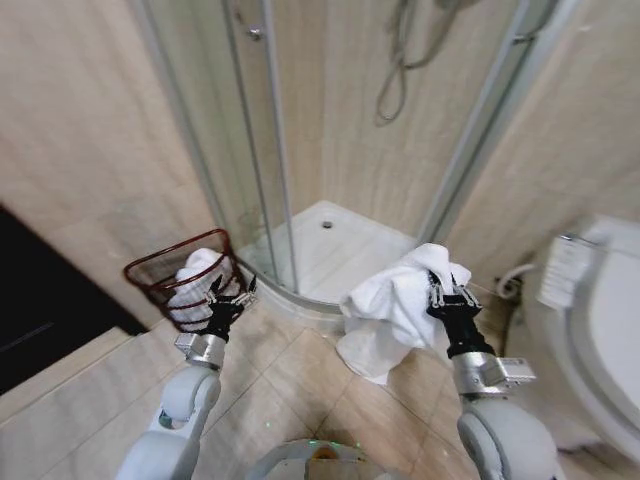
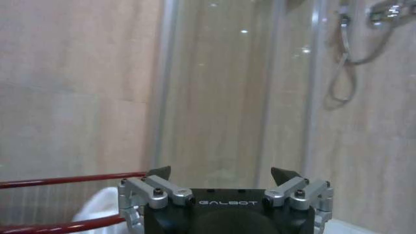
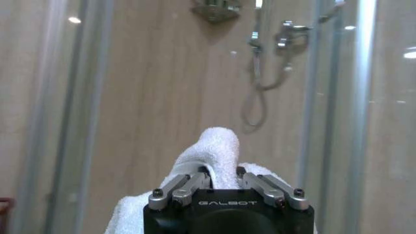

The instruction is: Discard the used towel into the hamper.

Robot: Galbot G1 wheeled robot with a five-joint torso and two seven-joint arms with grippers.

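A white used towel [image 1: 395,305] hangs in folds from my right gripper [image 1: 447,292], which is shut on its upper part above the tiled floor. In the right wrist view a fold of the towel [image 3: 211,146] sticks up between the shut fingers of my right gripper [image 3: 222,171]. The hamper [image 1: 160,272], a dark red-brown wire basket, stands on the floor at the left by the shower door and holds another white towel [image 1: 195,270]. My left gripper [image 1: 231,293] is open just in front of the hamper. In the left wrist view my left gripper [image 2: 222,171] is empty beside the hamper's red rim [image 2: 65,180].
A glass shower enclosure [image 1: 270,150] with a white tray [image 1: 345,245] stands straight ahead. A white toilet [image 1: 600,320] is at the right. A dark doorway [image 1: 40,310] lies at the far left. Tiled floor [image 1: 300,380] stretches between the arms.
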